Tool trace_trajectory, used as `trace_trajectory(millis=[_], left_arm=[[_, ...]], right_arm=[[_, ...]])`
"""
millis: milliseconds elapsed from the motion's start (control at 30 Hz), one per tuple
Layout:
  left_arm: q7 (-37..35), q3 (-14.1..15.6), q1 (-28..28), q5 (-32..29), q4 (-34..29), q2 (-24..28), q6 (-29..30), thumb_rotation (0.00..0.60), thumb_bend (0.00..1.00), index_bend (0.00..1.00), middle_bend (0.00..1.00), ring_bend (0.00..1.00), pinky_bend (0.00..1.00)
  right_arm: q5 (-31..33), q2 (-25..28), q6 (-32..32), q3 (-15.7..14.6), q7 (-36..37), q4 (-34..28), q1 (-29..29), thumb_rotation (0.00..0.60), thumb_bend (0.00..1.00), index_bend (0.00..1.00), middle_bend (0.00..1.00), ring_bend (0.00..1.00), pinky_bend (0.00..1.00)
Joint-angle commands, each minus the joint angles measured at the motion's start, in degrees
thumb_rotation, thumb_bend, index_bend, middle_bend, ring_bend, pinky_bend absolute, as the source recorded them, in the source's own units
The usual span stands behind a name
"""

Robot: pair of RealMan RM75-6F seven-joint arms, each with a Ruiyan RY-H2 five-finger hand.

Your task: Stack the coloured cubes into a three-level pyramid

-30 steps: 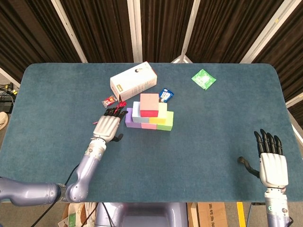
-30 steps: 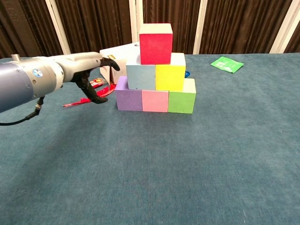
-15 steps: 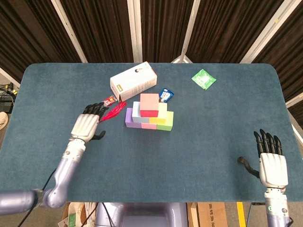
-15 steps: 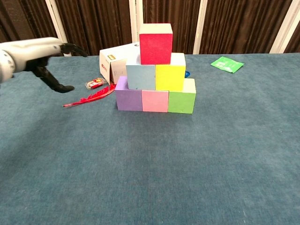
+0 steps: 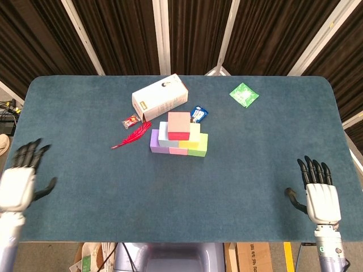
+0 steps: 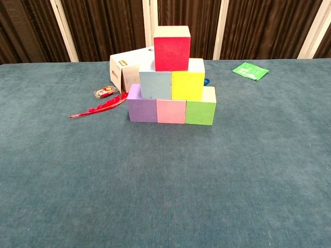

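A three-level pyramid of cubes stands mid-table. Its bottom row is a purple cube, a pink cube and a green cube. On them sit a light blue cube and a yellow cube, and a red cube tops the stack. My left hand hovers at the table's near left edge, fingers spread, holding nothing. My right hand is at the near right edge, also open and empty. Neither hand shows in the chest view.
A white carton lies behind the stack. A red feather and a small red packet lie to its left. A blue packet sits just behind the cubes, and a green sachet at the far right.
My left hand has drawn back from beside the purple cube to the table's near left edge and left the chest view. The right hand and the stack stay put.
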Motion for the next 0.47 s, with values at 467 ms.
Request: trace_trajectory(millis=[467], left_arm=[[-3.4,0.1,9.8,2.8,1.3,3.6,4.2,0.6,0.4,0.13,0.0,0.0,0.0]], right_arm=[[-2.0,1.8,1.5,0.1,2.6,-0.2,-0.6,0.6,0.26,0.0,0.02,0.0,0.0]])
